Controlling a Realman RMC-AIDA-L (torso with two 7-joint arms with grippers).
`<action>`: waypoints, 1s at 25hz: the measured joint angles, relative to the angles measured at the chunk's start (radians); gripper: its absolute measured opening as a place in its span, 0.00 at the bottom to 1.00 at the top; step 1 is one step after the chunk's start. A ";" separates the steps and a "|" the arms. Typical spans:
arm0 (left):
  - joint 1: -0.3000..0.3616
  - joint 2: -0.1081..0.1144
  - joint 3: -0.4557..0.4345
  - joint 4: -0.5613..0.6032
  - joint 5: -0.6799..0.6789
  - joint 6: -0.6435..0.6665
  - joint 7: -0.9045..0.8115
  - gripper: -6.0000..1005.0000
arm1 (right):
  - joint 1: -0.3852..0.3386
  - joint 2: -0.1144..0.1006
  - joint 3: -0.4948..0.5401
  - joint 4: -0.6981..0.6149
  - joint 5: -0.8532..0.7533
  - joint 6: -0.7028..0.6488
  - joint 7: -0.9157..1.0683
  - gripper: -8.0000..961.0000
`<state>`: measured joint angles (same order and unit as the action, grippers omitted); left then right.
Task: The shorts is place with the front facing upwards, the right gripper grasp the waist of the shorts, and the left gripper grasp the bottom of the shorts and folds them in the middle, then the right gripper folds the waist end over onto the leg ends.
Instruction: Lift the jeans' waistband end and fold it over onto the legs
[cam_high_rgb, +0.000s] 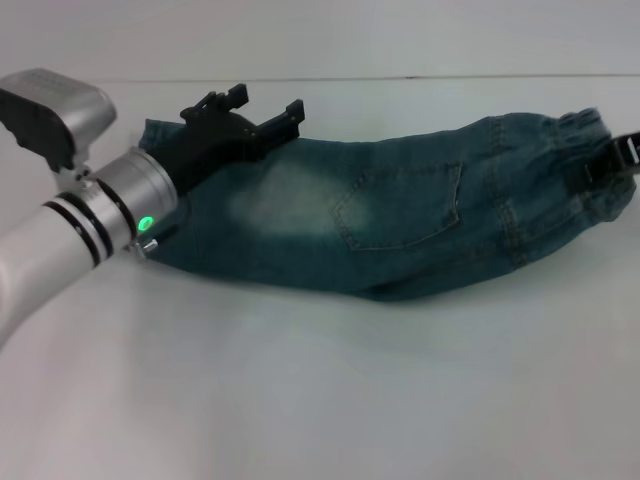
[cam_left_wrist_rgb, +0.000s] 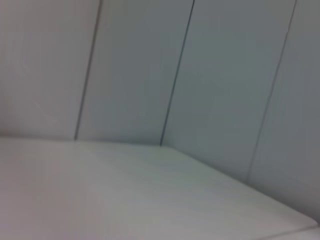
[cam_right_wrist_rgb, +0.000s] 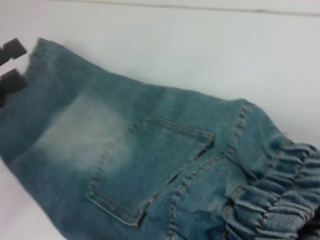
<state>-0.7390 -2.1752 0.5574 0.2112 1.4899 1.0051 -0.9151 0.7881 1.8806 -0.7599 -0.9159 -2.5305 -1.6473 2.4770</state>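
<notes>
Across the white bench (cam_high_rgb: 320, 400) lie the shorts (cam_high_rgb: 380, 215), already folded lengthwise, soft limp denim best pinched at the thick waist (cam_high_rgb: 575, 150), where the right gripper (cam_high_rgb: 612, 160) sits, grip unclear, while the left gripper (cam_high_rgb: 262, 112) hovers wide over the leg ends (cam_high_rgb: 160, 135).

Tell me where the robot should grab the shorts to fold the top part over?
Probably by the waist, the thick gathered elastic band at the robot's right end of the shorts. Its puckered ridge gives fingers something firm to pinch. Come in from the right, where the right gripper already sits at that edge.
</notes>
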 joint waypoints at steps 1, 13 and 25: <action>-0.007 0.000 0.000 -0.023 -0.029 0.000 0.045 0.75 | 0.005 0.000 0.012 -0.010 -0.004 -0.019 0.000 0.13; -0.169 0.000 -0.271 -0.357 -0.182 -0.177 0.795 0.52 | 0.054 0.003 0.097 -0.084 -0.012 -0.142 0.009 0.13; -0.060 0.000 -0.674 -0.564 -0.174 -0.155 1.335 0.23 | 0.087 0.005 0.126 -0.107 -0.009 -0.165 0.017 0.13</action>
<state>-0.7993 -2.1751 -0.1164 -0.3527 1.3159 0.8503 0.4198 0.8747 1.8859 -0.6335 -1.0231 -2.5400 -1.8125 2.4943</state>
